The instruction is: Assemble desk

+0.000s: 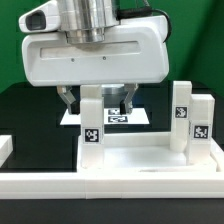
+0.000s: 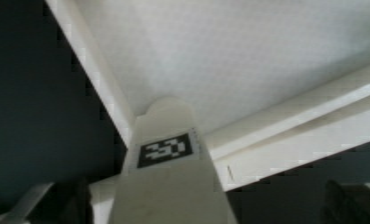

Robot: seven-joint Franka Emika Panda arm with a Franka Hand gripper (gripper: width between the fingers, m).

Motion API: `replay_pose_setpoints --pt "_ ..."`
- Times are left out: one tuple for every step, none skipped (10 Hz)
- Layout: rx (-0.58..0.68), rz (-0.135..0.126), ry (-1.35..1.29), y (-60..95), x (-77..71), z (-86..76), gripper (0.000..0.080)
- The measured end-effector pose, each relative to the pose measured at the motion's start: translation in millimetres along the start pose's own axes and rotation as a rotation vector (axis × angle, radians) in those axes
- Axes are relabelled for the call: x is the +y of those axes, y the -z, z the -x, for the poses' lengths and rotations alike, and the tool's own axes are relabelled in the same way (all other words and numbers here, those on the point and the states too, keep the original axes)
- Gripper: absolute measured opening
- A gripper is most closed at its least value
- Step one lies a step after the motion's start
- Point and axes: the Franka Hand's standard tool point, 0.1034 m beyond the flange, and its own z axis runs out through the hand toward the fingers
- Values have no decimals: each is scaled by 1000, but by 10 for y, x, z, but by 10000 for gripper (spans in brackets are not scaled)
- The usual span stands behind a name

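Gripper (image 1: 97, 101) vertical, jaws astride upright leg (image 1: 92, 124) on panel (image 1: 140, 160).

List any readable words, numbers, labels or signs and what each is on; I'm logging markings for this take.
No words, numbers or brand names are readable.
Black-and-white square tag on the near leg: a pattern, not text.
Tags on the right leg: a pattern only.
Tag on the marker board behind the gripper: partly hidden.

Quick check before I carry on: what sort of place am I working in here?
Likely a robotics lab bench set up for furniture-assembly trials: a black tabletop against a green backdrop, white desk legs bearing square tracking tags, and a marker board lying behind the pincer.
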Motion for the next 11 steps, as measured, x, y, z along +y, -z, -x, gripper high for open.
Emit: replay_pose_setpoints --pt "0 0 3 0 0 -1 639" --pt "0 -2 -56 -2 -2 0 473" --pt "-3 1 -146 -7 9 7 292" --pt "-4 0 -200 -7 9 8 292" --pt "-4 0 -280 -8 -1 11 292" --pt "-3 0 -372 -8 -11 12 292" --pt "-2 0 -542 -9 -39 19 292" --pt "-4 -4 -690 -13 -63 26 292" --pt "-15 -31 -880 -15 -79 14 292" --pt "-21 -73 -1060 -6 -114 -22 292" --pt "-20 -109 -1220 -24 -121 -34 292"
